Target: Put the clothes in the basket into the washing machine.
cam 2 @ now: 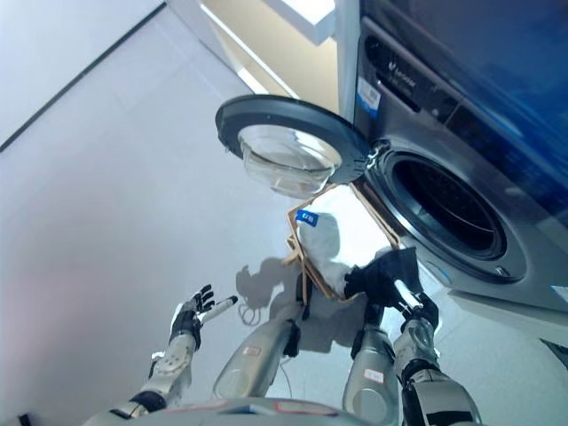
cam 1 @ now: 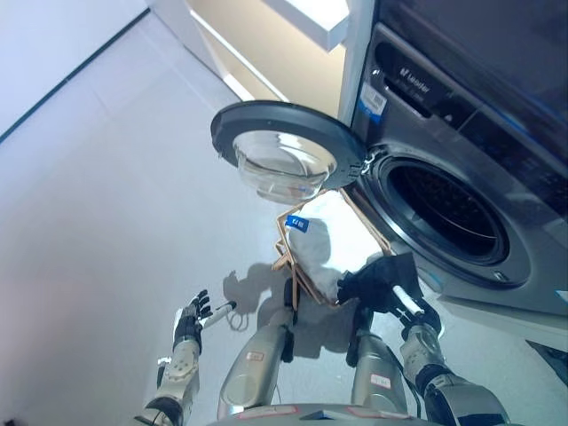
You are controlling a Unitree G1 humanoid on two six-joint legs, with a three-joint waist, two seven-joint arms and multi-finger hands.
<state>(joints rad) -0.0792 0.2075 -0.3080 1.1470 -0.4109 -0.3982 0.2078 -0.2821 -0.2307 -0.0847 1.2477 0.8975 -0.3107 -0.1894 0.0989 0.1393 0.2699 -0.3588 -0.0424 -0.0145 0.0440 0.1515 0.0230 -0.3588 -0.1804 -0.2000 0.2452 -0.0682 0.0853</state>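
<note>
The washing machine (cam 1: 461, 169) stands on the right, its round door (cam 1: 286, 146) swung wide open to the left, glass bowl facing down over the floor (cam 1: 98, 222). The dark drum mouth (cam 1: 448, 213) is fully exposed. Just below the door sits the basket (cam 1: 288, 257), its wooden rim close to the machine's front, white clothes (cam 1: 333, 244) piled inside. The right hand (cam 1: 410, 306) is at the basket's near edge with fingers curled on a dark garment (cam 1: 382, 280), which hangs at the rim, just beside the white pile. The left hand (cam 1: 191, 324) hovers out to the left over bare floor, fingers spread and loose, holding nothing. Wide pale floor lies to the left of the door.
</note>
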